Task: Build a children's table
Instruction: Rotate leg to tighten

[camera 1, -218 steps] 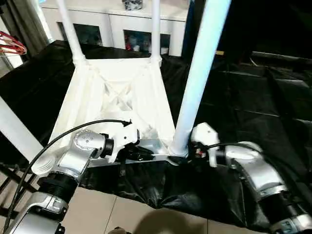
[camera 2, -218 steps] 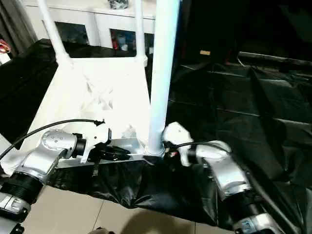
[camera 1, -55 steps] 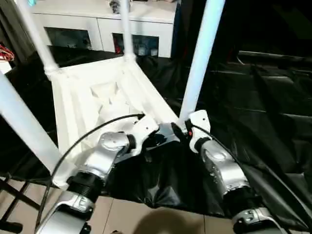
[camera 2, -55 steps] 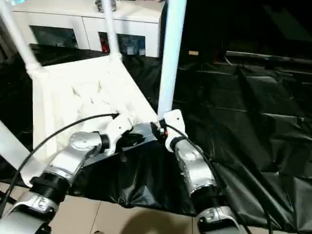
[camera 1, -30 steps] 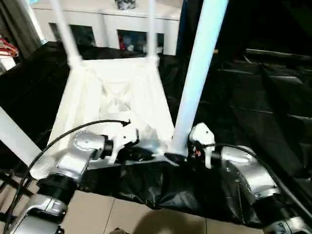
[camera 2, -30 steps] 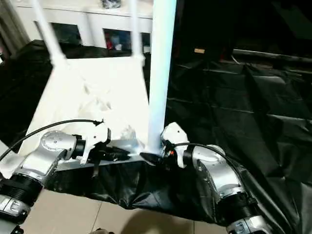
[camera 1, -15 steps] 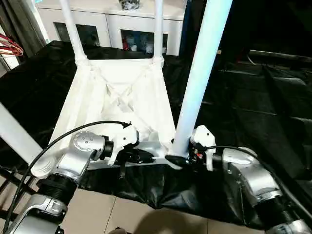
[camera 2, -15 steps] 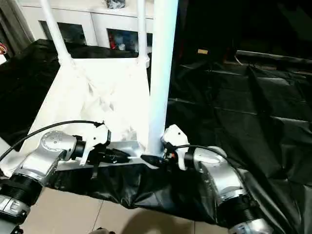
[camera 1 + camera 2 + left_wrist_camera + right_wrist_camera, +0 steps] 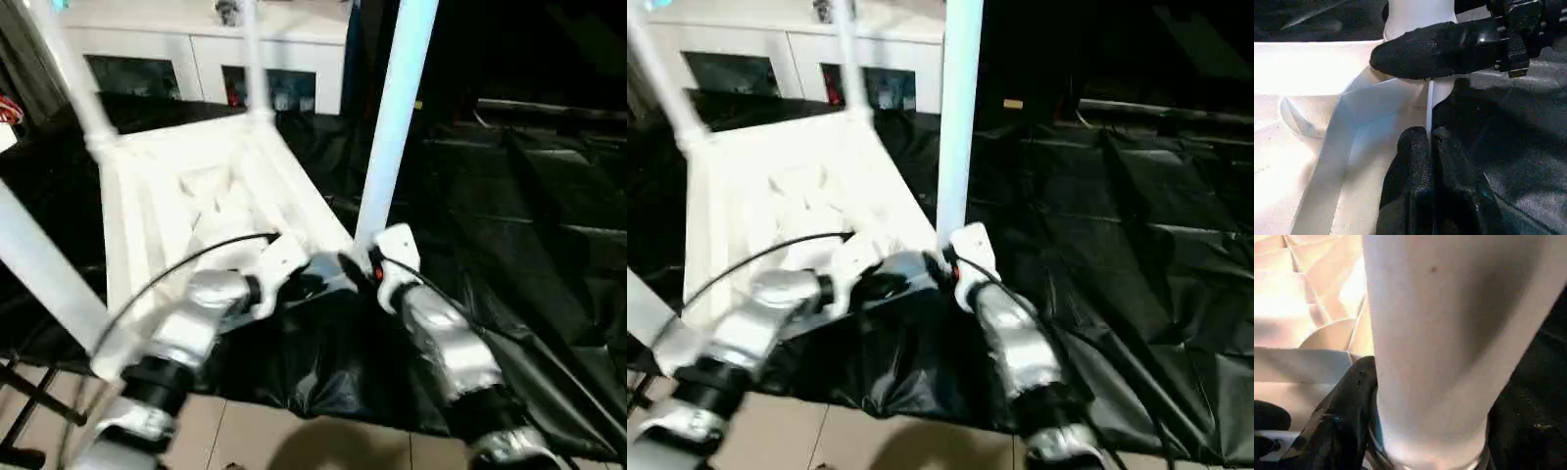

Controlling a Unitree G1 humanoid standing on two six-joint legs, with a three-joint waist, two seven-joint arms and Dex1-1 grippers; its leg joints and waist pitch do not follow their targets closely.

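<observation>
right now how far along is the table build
Done: the table top lies upside down, with the far left leg, far right leg and near left leg standing in its corners. In hand: the left gripper pinches the top's rim in its fingers while the right gripper is at the base of the near right leg. Left: confirming that leg is seated, then likely flipping the table.

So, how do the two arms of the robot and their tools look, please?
Both forearms are rounded silver metal shells with black ringed joints toward the picture's lower edge. Each wrist carries a white plastic housing. A thin black cable arcs over the left forearm, and another runs along the right forearm. The left tool and right tool have black fingers with a matte, slightly textured surface.
</observation>
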